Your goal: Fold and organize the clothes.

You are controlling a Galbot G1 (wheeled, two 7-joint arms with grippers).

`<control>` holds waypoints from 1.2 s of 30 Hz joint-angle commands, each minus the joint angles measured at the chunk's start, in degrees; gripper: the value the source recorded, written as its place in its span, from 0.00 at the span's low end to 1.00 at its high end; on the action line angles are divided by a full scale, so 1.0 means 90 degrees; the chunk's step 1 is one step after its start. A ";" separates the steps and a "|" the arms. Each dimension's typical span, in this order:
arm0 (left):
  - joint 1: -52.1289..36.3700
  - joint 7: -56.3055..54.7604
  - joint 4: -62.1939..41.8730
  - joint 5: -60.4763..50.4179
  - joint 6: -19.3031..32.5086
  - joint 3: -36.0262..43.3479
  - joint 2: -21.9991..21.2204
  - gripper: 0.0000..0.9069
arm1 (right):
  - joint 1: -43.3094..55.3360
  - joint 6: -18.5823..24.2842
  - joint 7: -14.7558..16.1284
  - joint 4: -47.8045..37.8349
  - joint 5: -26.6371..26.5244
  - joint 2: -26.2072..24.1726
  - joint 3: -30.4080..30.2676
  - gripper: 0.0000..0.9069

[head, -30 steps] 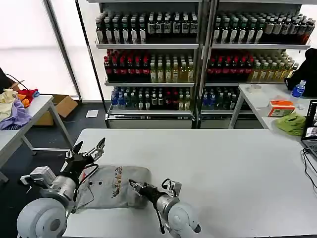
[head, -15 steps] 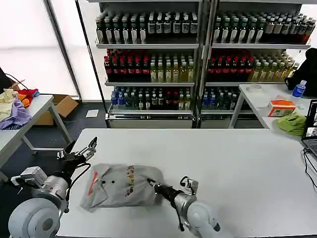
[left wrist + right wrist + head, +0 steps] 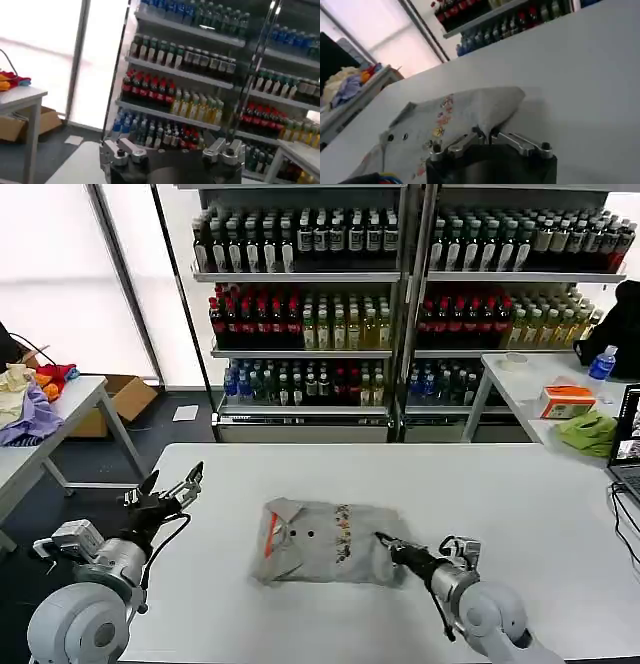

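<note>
Head view — right gripper [image 3: 384,541] pinches shirt [image 3: 320,539].

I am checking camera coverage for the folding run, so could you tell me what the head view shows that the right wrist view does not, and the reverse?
Head view only: the left gripper open above the table's left edge, clear of the cloth, plus the shirt's orange neck patch and a green cloth on the far right table.

Right wrist view only: a close look at the right gripper, its fingers pinching the shirt's near edge.

Both: the folded grey shirt with its multicoloured print, the white table and the drink shelves behind.
</note>
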State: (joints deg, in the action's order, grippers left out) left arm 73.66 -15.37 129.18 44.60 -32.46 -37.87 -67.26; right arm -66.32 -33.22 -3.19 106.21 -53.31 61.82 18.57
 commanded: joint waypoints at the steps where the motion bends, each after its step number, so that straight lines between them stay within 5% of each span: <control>1: -0.0009 0.0038 -0.0054 0.0002 0.0013 0.0089 0.0031 1.00 | -0.0080 0.0190 0.0328 0.0176 0.1812 -0.0282 0.0878 1.00; 5: -0.0007 0.0043 0.0013 0.0016 0.0003 0.0148 0.0072 1.00 | 0.0064 0.0351 0.0243 0.0250 0.3004 -0.0060 0.1074 1.00; 8: 0.0011 0.0067 0.0012 -0.0001 0.0002 0.0120 0.0091 1.00 | 0.0198 0.0347 0.0148 0.0361 0.3188 0.0078 0.0993 1.00; 11: 0.0087 0.0075 0.0095 0.0004 -0.0005 0.0041 0.0105 1.00 | 0.0295 0.0259 0.0031 0.0455 0.4365 0.0358 0.0784 1.00; 14: 0.0156 0.0105 0.0135 0.0002 0.0003 -0.0016 0.0111 1.00 | 0.0444 0.0334 -0.0388 0.0531 0.4465 0.0699 0.0396 1.00; 17: 0.0159 0.0118 0.0111 -0.0036 0.0017 0.0013 0.0067 1.00 | 0.0662 0.0576 -0.0434 0.0209 0.4366 0.1086 -0.0366 1.00; 21: 0.0240 0.0168 0.0140 -0.0109 0.0036 0.0031 -0.0025 1.00 | 0.0856 0.1354 -0.0751 -0.0834 0.4338 0.1812 -0.1152 1.00; 25: 0.0400 0.0253 0.0129 -0.0240 0.0091 -0.0008 -0.0069 1.00 | 0.0849 0.0899 -0.1377 -0.1358 0.4253 0.2468 -0.1467 1.00; 31: 0.0547 0.0328 0.0088 -0.0246 0.0140 -0.0132 -0.0094 1.00 | 0.0753 0.0429 -0.2072 -0.1575 0.3861 0.2289 -0.1465 1.00; 36: 0.0509 0.0362 0.0097 -0.0255 0.0159 -0.0073 -0.0110 1.00 | 0.0467 0.0827 -0.1791 -0.0497 0.3867 0.1987 -0.1130 1.00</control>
State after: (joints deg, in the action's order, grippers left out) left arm 77.40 -12.76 129.96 42.80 -31.32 -38.49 -68.10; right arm -60.49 -26.86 -14.92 97.63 -18.68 78.17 9.76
